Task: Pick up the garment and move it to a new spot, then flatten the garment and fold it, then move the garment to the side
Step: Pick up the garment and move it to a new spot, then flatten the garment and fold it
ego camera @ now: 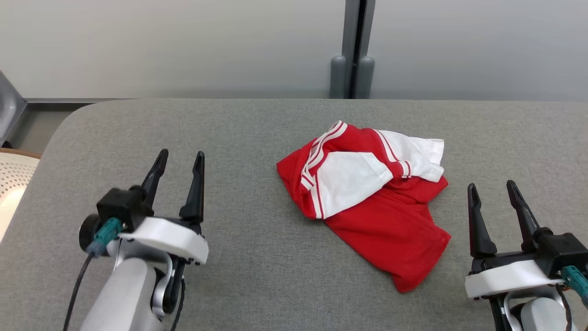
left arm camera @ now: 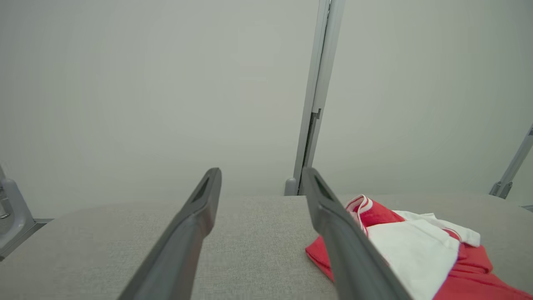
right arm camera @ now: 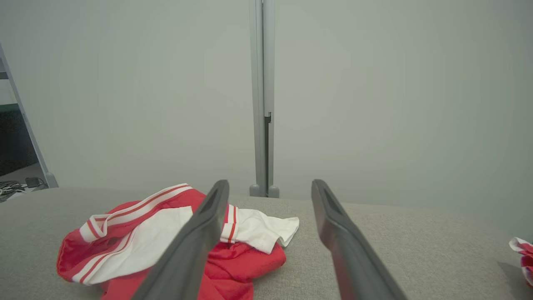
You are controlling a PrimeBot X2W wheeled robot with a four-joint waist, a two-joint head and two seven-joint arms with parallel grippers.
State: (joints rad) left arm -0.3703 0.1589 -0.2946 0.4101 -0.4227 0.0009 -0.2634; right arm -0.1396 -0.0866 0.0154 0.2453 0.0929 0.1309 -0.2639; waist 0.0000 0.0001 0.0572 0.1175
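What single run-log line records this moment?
crumpled red-and-white cloth garment on grey fabric table | left gripper: open, empty | right gripper: open, empty

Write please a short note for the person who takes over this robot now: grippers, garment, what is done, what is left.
The left gripper is open and empty, left of the garment.
The right gripper is open and empty, right of it.
The garment lies crumpled on the grey table, nearer the right gripper.
Done: nothing flattened or folded.
Left: flatten, fold, move aside.
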